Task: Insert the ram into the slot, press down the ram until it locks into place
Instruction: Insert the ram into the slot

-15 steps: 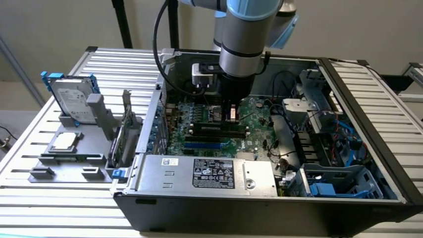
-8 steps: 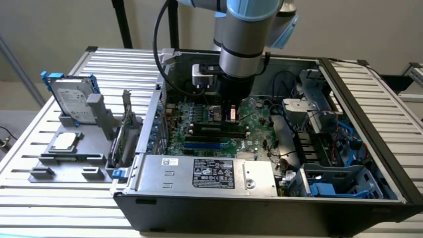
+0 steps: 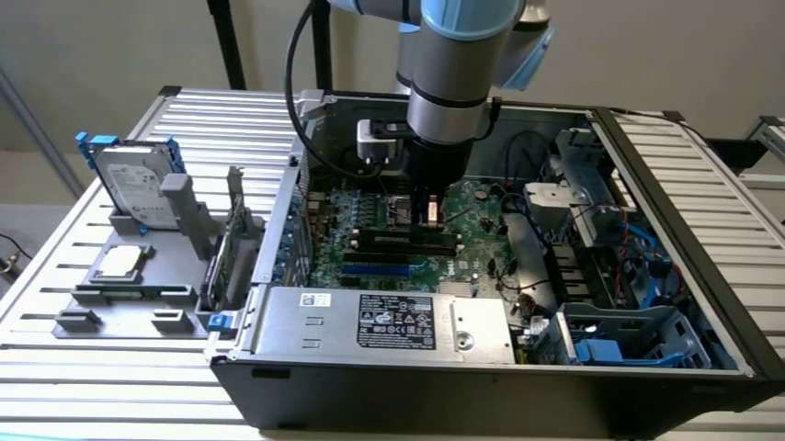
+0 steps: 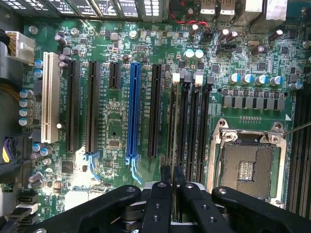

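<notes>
You had the pincer (image 4: 172, 174) narrow, nipping the ram (image 4: 173, 131) edge-on at the black slots (image 4: 195, 131) beside the motherboard's (image 4: 112, 127) processor socket (image 4: 248, 170).

The ram (image 4: 173, 156), thin and dark, stands on edge along a black slot (image 4: 174, 94), pinched by the end effector (image 4: 172, 171).

motherboard (image 3: 479, 209) in the case (image 3: 491, 390) — hard drive (image 3: 129, 184) outside, exterior view's left.
</notes>
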Controlling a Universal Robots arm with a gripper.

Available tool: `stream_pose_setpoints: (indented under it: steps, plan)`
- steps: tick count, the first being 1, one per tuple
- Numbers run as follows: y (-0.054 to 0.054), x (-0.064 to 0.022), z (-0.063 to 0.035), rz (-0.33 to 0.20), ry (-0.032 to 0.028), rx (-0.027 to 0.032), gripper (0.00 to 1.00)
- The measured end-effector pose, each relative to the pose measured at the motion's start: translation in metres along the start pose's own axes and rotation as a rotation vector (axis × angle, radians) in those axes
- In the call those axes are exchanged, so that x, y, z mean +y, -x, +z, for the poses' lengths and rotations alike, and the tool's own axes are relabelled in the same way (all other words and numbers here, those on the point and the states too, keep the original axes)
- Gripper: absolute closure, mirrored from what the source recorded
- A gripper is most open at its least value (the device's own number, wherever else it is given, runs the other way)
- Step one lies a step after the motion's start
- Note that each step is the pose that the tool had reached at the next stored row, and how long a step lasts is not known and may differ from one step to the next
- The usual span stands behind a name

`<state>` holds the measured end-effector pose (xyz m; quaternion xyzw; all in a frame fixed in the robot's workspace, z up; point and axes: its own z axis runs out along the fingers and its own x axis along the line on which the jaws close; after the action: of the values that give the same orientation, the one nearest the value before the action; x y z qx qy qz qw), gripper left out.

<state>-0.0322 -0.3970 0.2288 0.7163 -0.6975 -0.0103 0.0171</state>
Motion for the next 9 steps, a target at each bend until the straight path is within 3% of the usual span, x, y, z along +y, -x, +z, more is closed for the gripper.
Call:
stream_pose_setpoints:
  steps: [9]
  plan:
    - [0.0014,-0.0006,0.0007,0.000,0.0001,0.0047,0.87]
